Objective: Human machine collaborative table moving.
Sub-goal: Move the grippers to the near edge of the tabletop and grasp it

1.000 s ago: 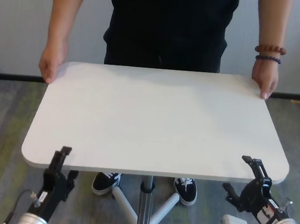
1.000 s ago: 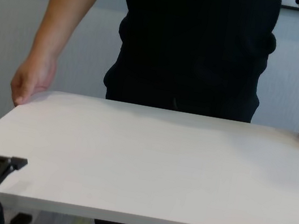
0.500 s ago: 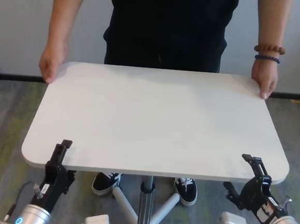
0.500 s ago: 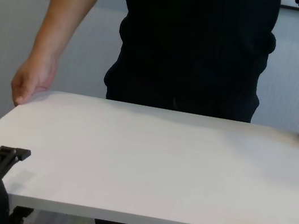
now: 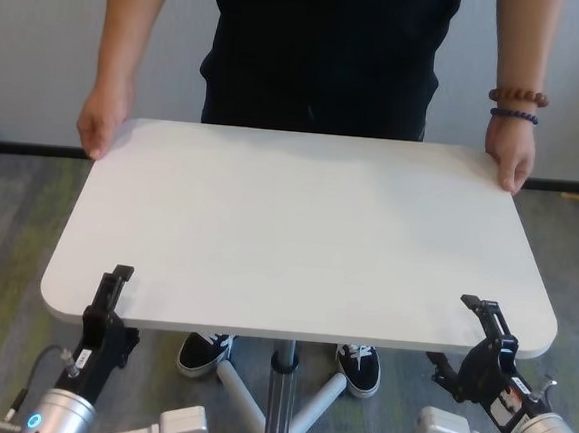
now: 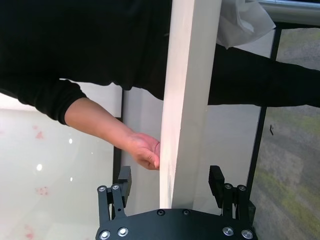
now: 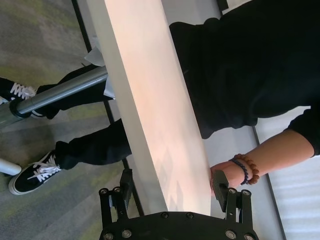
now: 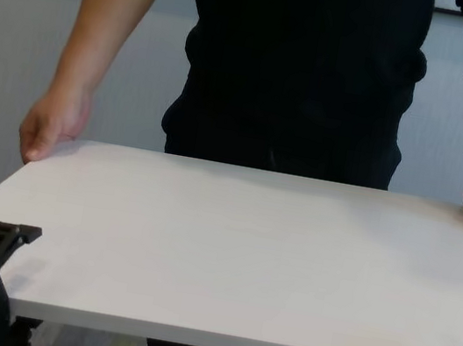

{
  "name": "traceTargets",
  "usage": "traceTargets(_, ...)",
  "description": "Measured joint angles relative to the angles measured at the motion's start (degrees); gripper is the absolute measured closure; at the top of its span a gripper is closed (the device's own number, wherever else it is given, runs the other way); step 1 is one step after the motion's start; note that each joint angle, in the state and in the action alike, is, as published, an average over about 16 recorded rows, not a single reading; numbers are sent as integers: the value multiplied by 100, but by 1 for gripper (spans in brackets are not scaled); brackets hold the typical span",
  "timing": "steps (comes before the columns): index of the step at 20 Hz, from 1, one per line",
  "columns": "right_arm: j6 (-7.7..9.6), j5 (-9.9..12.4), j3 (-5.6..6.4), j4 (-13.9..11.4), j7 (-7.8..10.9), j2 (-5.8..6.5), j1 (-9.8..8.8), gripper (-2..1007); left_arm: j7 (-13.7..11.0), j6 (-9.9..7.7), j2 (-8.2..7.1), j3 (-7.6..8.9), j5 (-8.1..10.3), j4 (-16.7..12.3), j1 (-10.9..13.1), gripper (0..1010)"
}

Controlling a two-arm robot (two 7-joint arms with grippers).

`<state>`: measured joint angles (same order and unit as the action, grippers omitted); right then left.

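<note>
The white table (image 5: pixel 299 227) stands on a grey pedestal pole (image 5: pixel 277 401). The human (image 5: pixel 323 49) in a black shirt stands at its far side and holds both far corners, with bracelets (image 5: pixel 517 104) on the wrist at the view's right. My left gripper (image 5: pixel 112 308) is open astride the near left edge. In the left wrist view the tabletop edge (image 6: pixel 187 100) runs between its fingers (image 6: pixel 124 181). My right gripper (image 5: pixel 483 337) is open astride the near right corner, and the edge (image 7: pixel 150 110) passes between its fingers (image 7: pixel 220 186).
The pedestal's white star base (image 5: pixel 240 398) spreads on the carpet under the table. The human's black shoes (image 5: pixel 204 352) stand beside it. A grey wall is close behind the human.
Both grippers have slid a little farther over the table's near edge. The human's hands have stayed on the far corners.
</note>
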<state>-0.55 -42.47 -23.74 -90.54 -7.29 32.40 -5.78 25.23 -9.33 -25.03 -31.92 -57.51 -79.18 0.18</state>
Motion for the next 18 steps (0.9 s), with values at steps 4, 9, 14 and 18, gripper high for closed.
traceTargets(4, -15, -60, 24, 32, 30, -43, 14, 5, -5, 44, 42, 49, -29, 40, -21, 7)
traceTargets(9, -35, -136, 55, 88, 61, -92, 34, 5, -34, 110, 83, 92, -55, 65, -41, 7)
traceTargets(14, -47, -251, 67, 181, 85, -147, 82, 5, -67, 158, 110, 111, -73, 80, -57, 7)
traceTargets(18, -46, -395, 51, 281, 66, -202, 143, 5, -76, 184, 121, 119, -74, 90, -63, 7)
